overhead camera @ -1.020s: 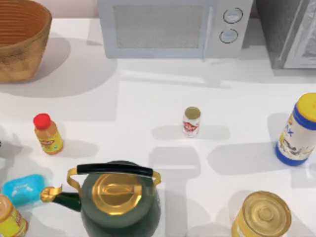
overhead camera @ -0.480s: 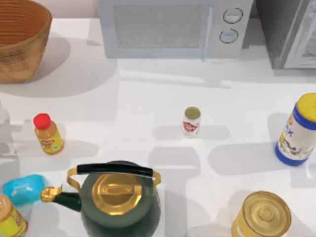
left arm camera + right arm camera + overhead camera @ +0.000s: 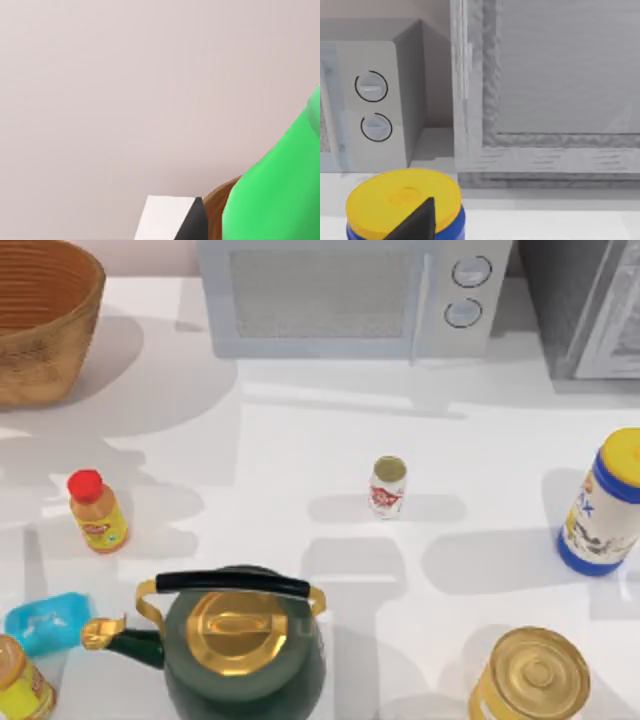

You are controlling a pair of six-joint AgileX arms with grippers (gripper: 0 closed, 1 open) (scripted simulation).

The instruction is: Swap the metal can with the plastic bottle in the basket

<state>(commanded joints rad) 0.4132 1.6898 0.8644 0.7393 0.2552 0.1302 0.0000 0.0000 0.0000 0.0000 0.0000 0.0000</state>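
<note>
Grippers' finger state: cannot tell. Left wrist view: green object (image 3: 280, 195) close up. Basket (image 3: 45, 325) upper left of top view, interior bare.

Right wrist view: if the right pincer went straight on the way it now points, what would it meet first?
Probably the yellow-lidded blue container, directly ahead of the dark fingertip; the grey cabinet lies farther behind. Depth is uncertain.
</note>
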